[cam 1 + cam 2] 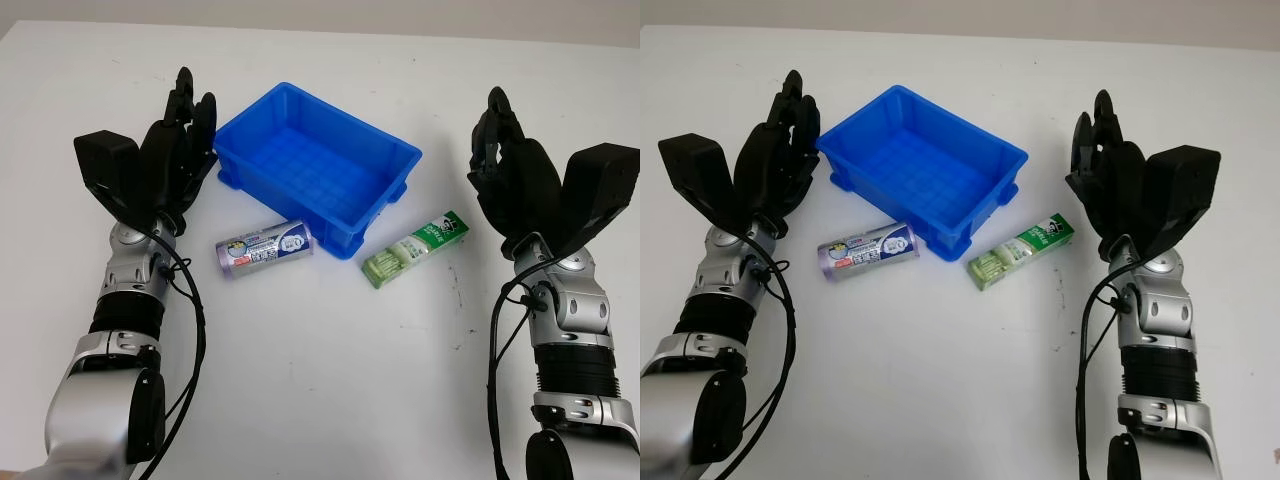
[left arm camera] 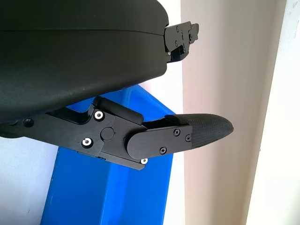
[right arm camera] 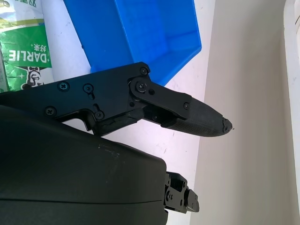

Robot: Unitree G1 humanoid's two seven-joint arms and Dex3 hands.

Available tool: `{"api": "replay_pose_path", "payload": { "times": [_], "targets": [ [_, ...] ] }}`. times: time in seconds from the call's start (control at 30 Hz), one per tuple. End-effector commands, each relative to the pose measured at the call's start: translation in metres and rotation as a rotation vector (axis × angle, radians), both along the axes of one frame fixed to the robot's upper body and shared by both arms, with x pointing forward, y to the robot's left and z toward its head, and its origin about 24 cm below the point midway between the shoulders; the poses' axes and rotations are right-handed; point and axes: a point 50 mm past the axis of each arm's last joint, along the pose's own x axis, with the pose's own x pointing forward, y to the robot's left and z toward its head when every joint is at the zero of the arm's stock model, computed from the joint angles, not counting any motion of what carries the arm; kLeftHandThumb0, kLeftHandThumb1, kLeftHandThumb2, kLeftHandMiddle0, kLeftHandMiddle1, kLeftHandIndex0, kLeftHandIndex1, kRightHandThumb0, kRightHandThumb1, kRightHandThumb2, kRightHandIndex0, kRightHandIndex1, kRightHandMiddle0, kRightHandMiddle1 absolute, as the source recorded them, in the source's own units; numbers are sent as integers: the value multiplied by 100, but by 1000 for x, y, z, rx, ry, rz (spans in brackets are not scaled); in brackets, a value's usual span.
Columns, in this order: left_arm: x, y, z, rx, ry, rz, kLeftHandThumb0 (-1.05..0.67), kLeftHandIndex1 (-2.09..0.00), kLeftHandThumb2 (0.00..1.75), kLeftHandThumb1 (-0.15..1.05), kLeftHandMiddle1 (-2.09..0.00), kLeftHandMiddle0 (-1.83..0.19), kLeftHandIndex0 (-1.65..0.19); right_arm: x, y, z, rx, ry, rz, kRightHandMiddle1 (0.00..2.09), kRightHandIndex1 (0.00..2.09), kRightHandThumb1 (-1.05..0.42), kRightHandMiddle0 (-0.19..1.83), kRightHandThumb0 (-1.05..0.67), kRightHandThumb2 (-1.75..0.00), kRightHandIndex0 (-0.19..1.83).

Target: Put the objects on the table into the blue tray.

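Blue tray (image 1: 318, 165) set at twelve o'clock on the white table (image 1: 330, 380), nothing inside, turned at an angle. Just off its near wall, at about seven o'clock from it, a purple can (image 1: 264, 248) on its side. At about five o'clock from the tray, near its corner, a green Darlie toothpaste box (image 1: 415, 248) lying flat and slanted. Left hand (image 1: 175, 150) raised at nine o'clock beside the tray, holding nothing, unclenched. Right hand (image 1: 515, 175) raised at three o'clock, well apart from the tray, likewise holding nothing, unclenched.
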Motion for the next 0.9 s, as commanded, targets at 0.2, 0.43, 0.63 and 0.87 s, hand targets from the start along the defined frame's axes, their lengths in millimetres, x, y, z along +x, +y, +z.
{"api": "replay_pose_path", "payload": {
  "times": [0.2,0.43,0.63,0.87],
  "targets": [
    [1,3,4,13,-7,9,-72,0,54,105,0,19,19,-2,-2,2,-18,-8,8,0,0,-105,-19,-71,-73,-19],
    [1,1,6,6,-23,6,-70,0,56,105,0,19,19,-13,-11,34,-212,-97,75,6,6,-105,-9,-68,-55,-8],
    [1,2,7,-3,-35,6,-69,-1,56,105,-1,19,19,-39,-14,82,-633,-224,102,69,21,-96,-5,-57,-7,21],
    [2,1,8,6,-32,-3,-71,0,56,105,0,19,19,-71,1,105,-1174,-352,195,44,23,-76,29,-55,-5,43]
  ]
}}
